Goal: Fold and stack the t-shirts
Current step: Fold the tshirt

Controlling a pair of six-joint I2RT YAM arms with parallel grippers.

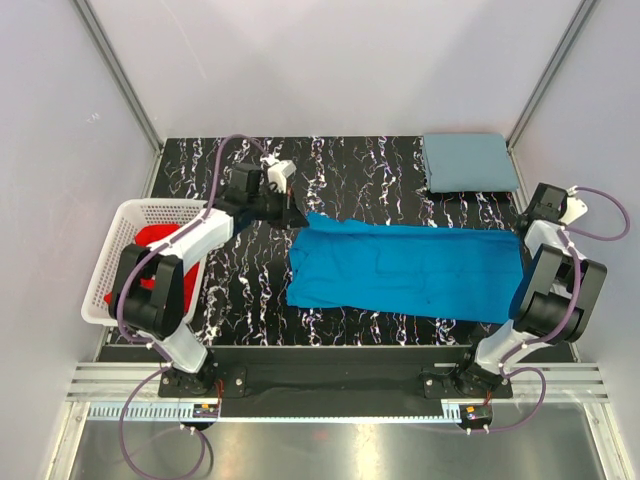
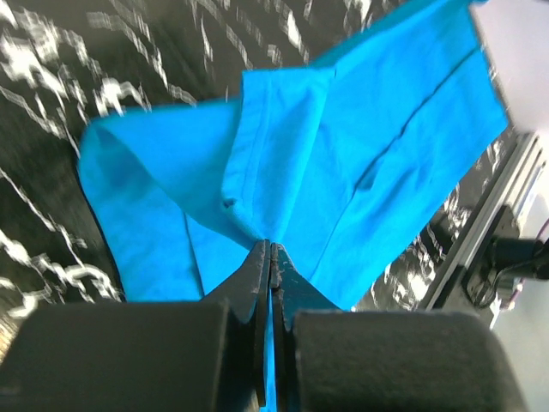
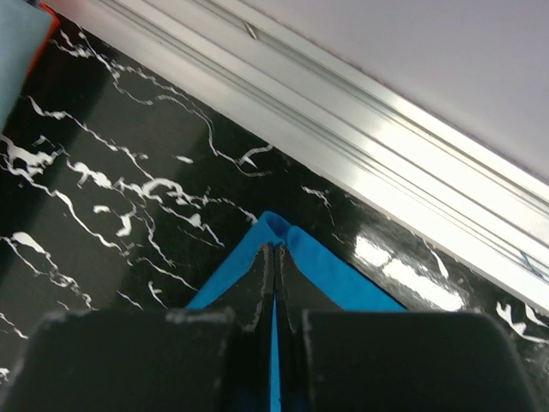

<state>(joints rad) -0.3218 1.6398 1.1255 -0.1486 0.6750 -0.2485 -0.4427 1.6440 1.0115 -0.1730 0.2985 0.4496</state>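
Left claw point(image 2: 270, 246): shut tight, pinching a bunched corner of the bright blue t-shirt point(image 2: 360, 146).
Right claw point(image 3: 274, 249): shut tight on the opposite corner of the same shirt.
Bright blue t-shirt: stretched between the two claws, lying across the black marbled worktop point(image 1: 250, 290).
Grey-blue t-shirt point(image 1: 468, 162): folded, beyond the right claw, at the far corner.
Red t-shirt point(image 1: 150, 238): in the white basket point(image 1: 105, 270), outboard of the left claw.

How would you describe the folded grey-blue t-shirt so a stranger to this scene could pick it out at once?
Start at the black marbled table and go to its far right corner. There lies the grey-blue t-shirt, a neat folded rectangle. Unlike the bright blue t-shirt spread across the middle, it is dull in colour and compact.
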